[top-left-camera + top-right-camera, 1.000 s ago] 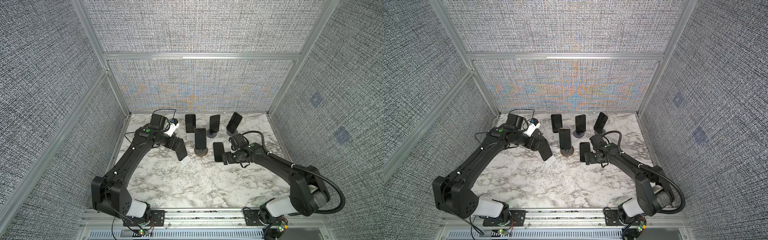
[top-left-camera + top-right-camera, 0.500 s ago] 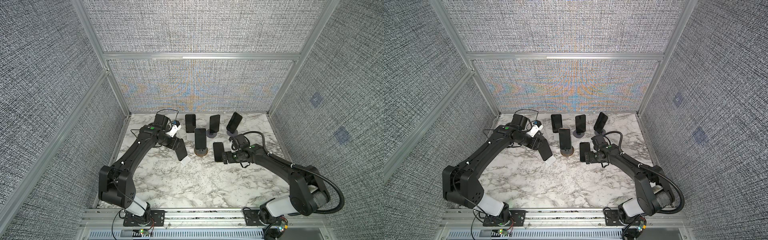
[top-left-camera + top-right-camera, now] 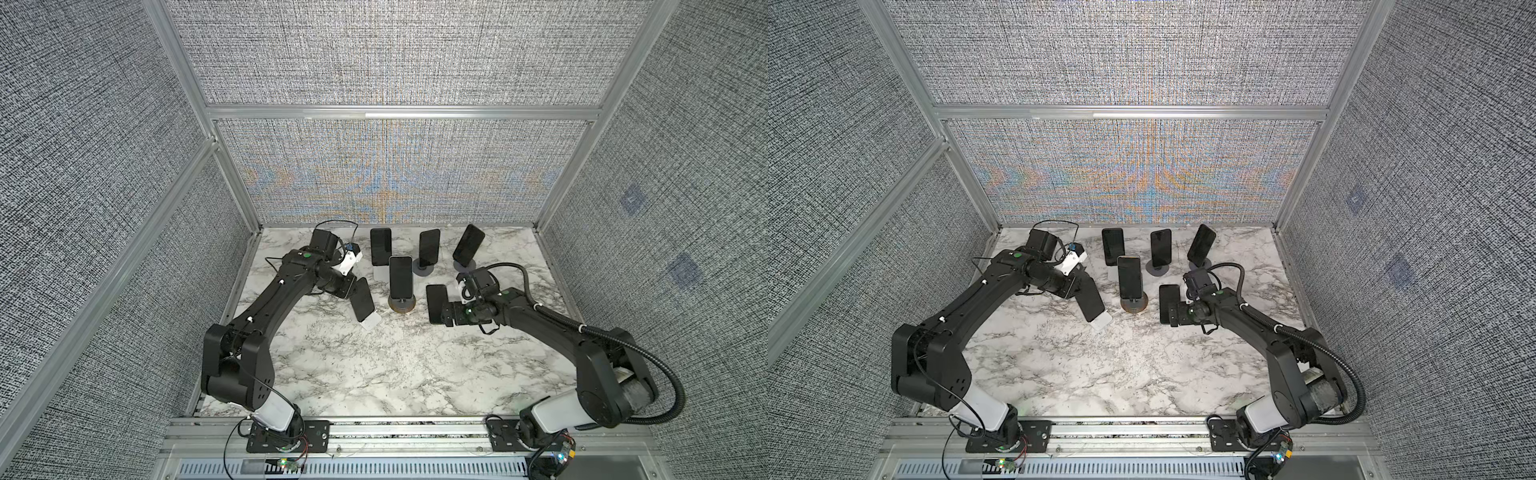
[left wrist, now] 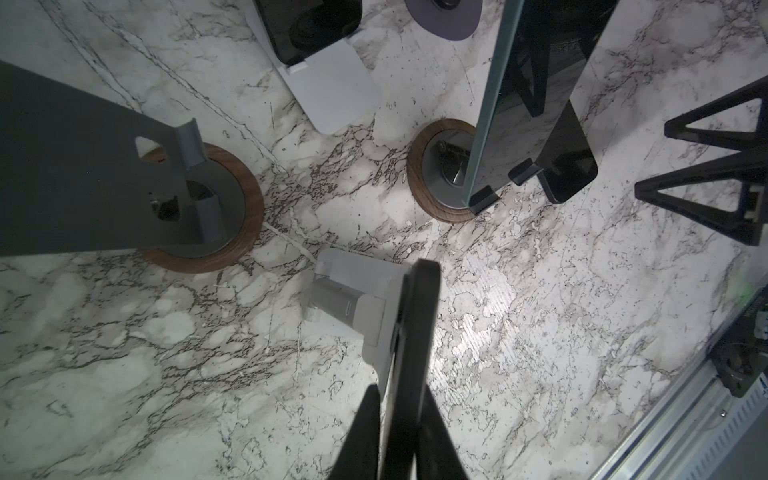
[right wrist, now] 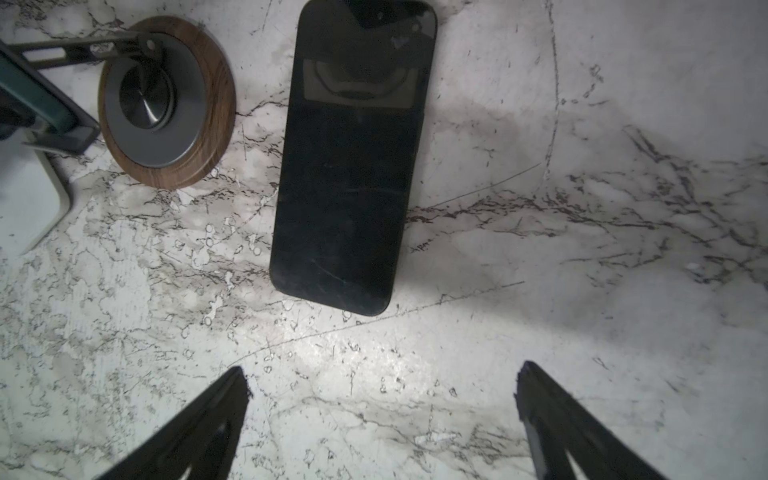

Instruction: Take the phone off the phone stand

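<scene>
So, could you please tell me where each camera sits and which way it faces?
Top views: one stereo pair high above the front rail, looking down and back over the marble table; both arms show whole.
Left wrist: on the left arm, looking down along the left gripper, shut on a black phone in its white stand.
Right wrist: on the right arm, looking down at a flat phone, with the open right gripper in frame.
Shared: both wrist views show the phone-holding wood-rimmed stand.
</scene>
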Controlling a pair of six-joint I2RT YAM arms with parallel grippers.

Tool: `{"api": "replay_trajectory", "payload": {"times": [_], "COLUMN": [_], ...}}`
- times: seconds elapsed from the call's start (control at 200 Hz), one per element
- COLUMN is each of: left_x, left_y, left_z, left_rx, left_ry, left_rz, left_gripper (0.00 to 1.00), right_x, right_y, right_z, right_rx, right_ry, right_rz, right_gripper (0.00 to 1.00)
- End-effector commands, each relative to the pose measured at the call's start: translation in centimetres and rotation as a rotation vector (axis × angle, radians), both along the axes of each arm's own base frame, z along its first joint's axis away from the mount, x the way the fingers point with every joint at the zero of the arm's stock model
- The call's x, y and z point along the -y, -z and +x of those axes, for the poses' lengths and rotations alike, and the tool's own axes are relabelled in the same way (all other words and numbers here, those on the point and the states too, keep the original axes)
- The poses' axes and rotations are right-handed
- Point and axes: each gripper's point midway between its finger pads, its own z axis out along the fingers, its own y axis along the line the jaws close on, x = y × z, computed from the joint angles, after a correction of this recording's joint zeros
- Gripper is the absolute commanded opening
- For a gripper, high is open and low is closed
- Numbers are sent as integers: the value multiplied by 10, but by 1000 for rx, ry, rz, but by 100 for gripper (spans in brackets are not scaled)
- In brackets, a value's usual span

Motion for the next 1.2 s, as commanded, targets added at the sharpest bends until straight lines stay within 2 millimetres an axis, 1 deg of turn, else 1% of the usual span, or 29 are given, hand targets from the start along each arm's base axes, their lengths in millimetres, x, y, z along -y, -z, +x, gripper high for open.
{"api": "replay_trajectory", "payload": {"times": [0.0, 0.135, 0.205, 0.255, 0.295, 0.385, 0.44, 0.58, 0.71, 0.79, 0.86, 0.935, 0.955, 0.96, 0.97, 0.985, 1.09, 1.195], "left_x": [-1, -2, -2, -3, -2, -2, -2, 0, 3, 11, 25, 35, 36, 37, 37, 39, 46, 55], "left_y": [0, 0, -2, -3, -5, -10, -14, -27, -47, -65, -78, -86, -88, -88, -89, -90, -96, -95], "left_z": [0, 0, 0, -1, 0, 0, 0, 0, -3, -8, -16, -25, -27, -28, -28, -30, -39, -48], "left_rx": [-4, -3, 2, 3, 7, 18, 32, 67, 90, 74, 38, 5, -2, -3, -6, -10, -46, -133], "left_ry": [-3, -4, -4, -6, -7, -11, -10, -15, -23, -32, -5, 22, 26, 27, 28, 32, 52, 75], "left_rz": [7, 6, 7, 5, 1, -11, -20, -57, -108, -182, -283, -364, -379, -383, -390, -401, -475, -552], "left_gripper": [12, 11, 8, 7, 5, 4, 0, 0, 0, 0, 0, 0, 0, 0, 0, 0, 0, 0], "right_x": [-2, -1, -1, -3, -3, -4, -7, -14, -16, -20, -25, -29, -29, -30, -33, -35, -58, -85], "right_y": [-1, -1, -2, -5, -7, -15, -23, -45, -67, -85, -99, -110, -109, -108, -117, -122, -137, -150], "right_z": [0, -2, -3, -3, -4, -4, -4, -8, -13, -18, -24, -28, -32, -32, -30, -31, -40, -46], "right_rx": [3, 1, 4, 14, 23, 54, 86, 162, 222, 255, 267, 260, 248, 245, 262, 267, 289, 303], "right_ry": [-5, -1, -4, -11, -14, -18, -27, -73, -113, -154, -193, -213, -221, -225, -230, -238, -330, -425], "right_rz": [14, 15, 17, 23, 27, 46, 73, 124, 129, 129, 115, 85, 74, 72, 77, 76, 52, 48], "right_gripper": [96, 96, 96, 96, 95, 96, 95, 95, 95, 95, 94, 93, 93, 92, 92, 92, 89, 89]}}
